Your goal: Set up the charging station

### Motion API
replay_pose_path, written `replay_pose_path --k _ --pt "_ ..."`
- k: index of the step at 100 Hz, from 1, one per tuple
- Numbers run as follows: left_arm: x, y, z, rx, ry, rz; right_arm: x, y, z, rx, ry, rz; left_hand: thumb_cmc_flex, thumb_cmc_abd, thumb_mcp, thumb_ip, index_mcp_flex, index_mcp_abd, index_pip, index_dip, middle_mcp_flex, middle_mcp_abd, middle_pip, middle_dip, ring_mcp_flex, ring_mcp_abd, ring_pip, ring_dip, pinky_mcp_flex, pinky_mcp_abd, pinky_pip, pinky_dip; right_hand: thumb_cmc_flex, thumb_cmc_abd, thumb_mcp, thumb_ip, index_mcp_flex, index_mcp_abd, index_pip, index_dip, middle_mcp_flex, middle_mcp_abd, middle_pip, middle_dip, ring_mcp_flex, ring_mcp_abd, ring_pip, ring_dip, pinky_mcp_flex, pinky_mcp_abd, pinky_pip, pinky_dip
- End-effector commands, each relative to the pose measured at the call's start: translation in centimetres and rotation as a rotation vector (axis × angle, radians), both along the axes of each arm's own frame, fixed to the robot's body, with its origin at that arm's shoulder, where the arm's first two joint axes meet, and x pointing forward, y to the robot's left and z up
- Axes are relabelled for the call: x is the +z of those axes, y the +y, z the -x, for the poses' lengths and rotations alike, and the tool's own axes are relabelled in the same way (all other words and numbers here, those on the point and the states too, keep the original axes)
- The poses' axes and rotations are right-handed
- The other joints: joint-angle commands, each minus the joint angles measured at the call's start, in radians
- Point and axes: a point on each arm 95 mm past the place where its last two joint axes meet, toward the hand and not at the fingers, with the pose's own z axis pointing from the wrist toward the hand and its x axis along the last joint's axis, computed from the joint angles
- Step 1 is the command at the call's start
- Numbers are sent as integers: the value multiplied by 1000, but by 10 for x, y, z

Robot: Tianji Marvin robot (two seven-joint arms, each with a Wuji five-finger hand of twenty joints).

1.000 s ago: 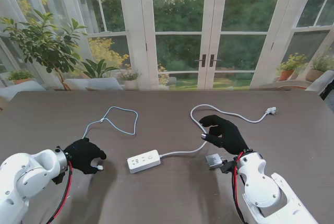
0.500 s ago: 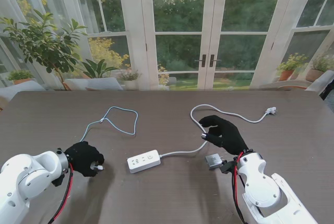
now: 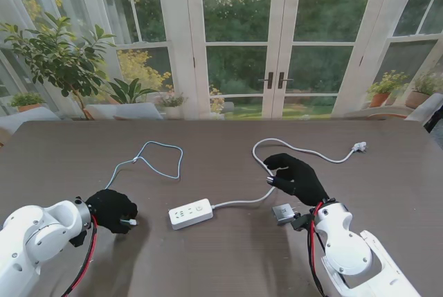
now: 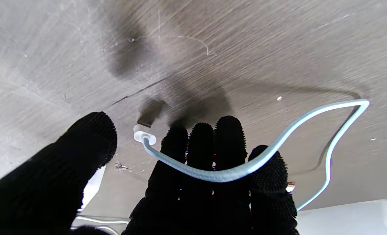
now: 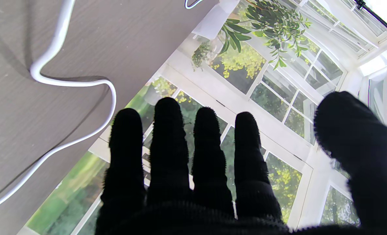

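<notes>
The left hand (image 3: 112,209) has drawn nearer me, fingers curled around the charging cable (image 4: 232,171).

One camera sits high and looks down at the whole worktop (image 3: 221,255). Each wrist camera peeks closely past black fingers; the left also shows the pale blue cable (image 4: 232,174).

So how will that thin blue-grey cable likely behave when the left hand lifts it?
Probably floppy: the cable sags in a curve across the left hand fingers and loops loosely on the table. Likely light, with its white plug dangling free, so it may slide off.
</notes>
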Motion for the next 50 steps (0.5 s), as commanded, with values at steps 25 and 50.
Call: replay_pose_path --k 25,50 --pt "-12 1 2 10 46 -7 -1 3 2 9 13 -13 -8 -21 31 -39 -9 -54 67 33 21 -27 49 51 51 -24 57 21 35 -22 74 27 -7 14 -11 13 21 11 -75 0 15 1 -11 10 27 2 9 -1027 -5 10 -7 16" --pt "-16 -1 4 13 57 -1 -2 4 2 8 17 -19 68 -23 60 -38 -29 -97 286 120 50 -54 129 144 85 -42 104 41 54 -25 90 18 -7 18 -11 13 21 13 -75 0 15 2 -12 10 27 1 8 -1027 -4 10 -8 18"
